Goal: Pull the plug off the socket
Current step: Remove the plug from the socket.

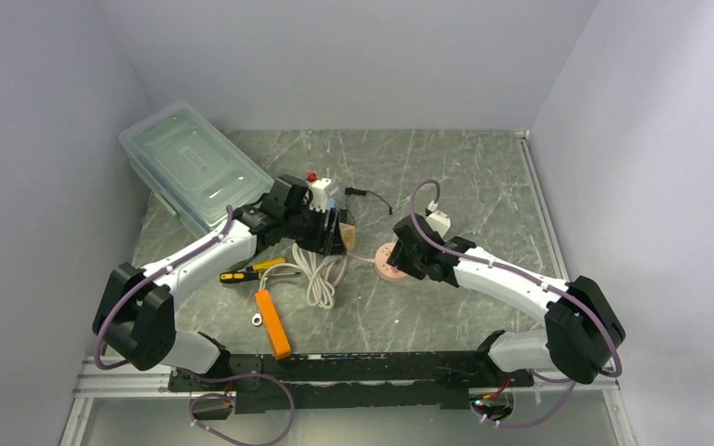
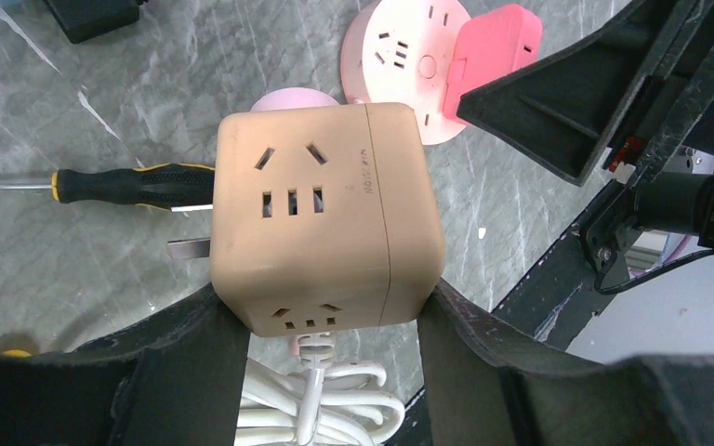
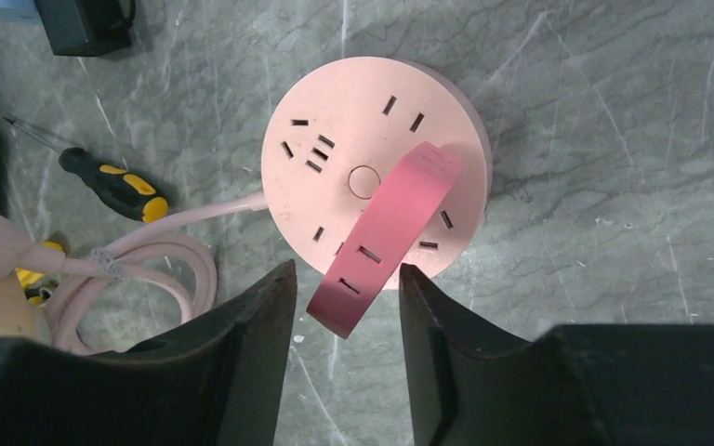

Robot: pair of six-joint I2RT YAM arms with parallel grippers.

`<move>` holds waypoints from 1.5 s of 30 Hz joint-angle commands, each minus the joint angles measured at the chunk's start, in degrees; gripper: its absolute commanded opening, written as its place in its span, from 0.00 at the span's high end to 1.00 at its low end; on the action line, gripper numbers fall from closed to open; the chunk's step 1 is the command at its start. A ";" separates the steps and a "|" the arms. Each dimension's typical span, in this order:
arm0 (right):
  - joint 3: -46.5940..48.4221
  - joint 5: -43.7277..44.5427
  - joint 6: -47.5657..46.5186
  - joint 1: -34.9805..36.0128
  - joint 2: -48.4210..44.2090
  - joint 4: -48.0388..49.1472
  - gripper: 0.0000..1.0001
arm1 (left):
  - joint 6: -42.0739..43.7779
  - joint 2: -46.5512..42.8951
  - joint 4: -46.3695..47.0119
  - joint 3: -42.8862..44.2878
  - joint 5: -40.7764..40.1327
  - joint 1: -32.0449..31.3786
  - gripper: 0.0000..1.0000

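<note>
L wrist cam only: my left claw (image 2: 330, 316) clamps tan cube socket (image 2: 316, 204). R wrist cam: right claw (image 3: 346, 297) half-open, straddling pink plug (image 3: 386, 223) on round socket (image 3: 335, 111); contact unclear.

The right and far parts of the counter (image 1: 483, 167) give open passage. A lidded bin (image 1: 191, 167) blocks the back left. The screwdriver (image 1: 246, 274), white cable coil (image 1: 319, 279) and orange bar (image 1: 272, 323) crowd the near left. Only a narrow gap separates the left pincer (image 2: 330, 297) and right pincer (image 3: 347, 288), with the round socket (image 3: 372, 139) under it.
</note>
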 commanded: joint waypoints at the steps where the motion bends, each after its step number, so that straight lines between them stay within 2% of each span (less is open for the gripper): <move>1: 2.92 1.37 -1.08 0.18 1.06 -1.65 0.51 | -0.05 -2.82 -4.02 -0.43 -0.53 -1.37 1.00; 5: 3.06 3.08 -1.18 0.19 1.29 -3.27 0.57 | 0.13 -2.91 -5.47 -0.22 -1.92 -2.38 0.96; 8: 2.26 2.99 -1.13 0.19 0.94 -2.92 0.69 | -0.36 -3.54 -5.88 -1.05 -1.51 -2.91 0.87; 10: 1.30 2.82 -1.56 0.18 0.07 -1.79 0.84 | -0.61 -4.15 -6.44 -1.46 -1.03 -2.96 0.71; 11: 0.65 2.49 -1.73 0.19 -0.53 -0.90 0.90 | -0.62 -4.61 -6.81 -1.38 -1.00 -3.01 0.59; 13: -1.01 1.94 -2.81 0.19 -2.17 1.43 0.99 | -0.58 -6.09 -7.60 -0.97 -1.50 -2.98 0.35; 14: -1.80 1.73 -3.37 0.16 -2.97 2.43 1.00 | -0.61 -7.09 -7.75 -0.65 -1.81 -3.00 0.26; 16: -3.36 0.82 -5.59 0.19 -4.63 5.39 1.00 | -0.47 -9.01 -7.62 0.65 -2.00 -3.01 0.15; 19: -5.77 -1.43 -10.28 0.19 -7.55 11.59 1.00 | 0.26 -10.26 -8.36 4.47 -3.70 -3.00 0.07; 25: -11.46 -1.97 -20.19 0.27 -14.68 26.13 1.00 | 3.12 -7.09 -9.22 12.75 -8.03 -2.72 0.02; 29: -12.82 -3.27 -28.02 0.27 -15.98 33.06 1.00 | 4.73 -4.60 -9.72 17.43 -13.81 -1.88 0.00; 31: -13.04 -4.02 -31.76 0.27 -15.65 35.63 1.00 | 5.73 -3.99 -6.23 16.88 -10.46 -1.08 0.00; 35: -13.05 -8.45 -39.64 0.30 -15.32 41.57 1.00 | 6.94 1.43 -2.56 16.63 6.39 0.06 0.00; 39: -14.08 -11.17 -44.61 0.27 -16.14 47.89 1.00 | 5.28 6.80 -0.11 14.82 13.86 2.34 0.00; 45: -18.66 -15.03 -44.96 0.27 -18.80 54.23 1.00 | 2.81 9.73 6.93 10.13 22.47 6.78 0.00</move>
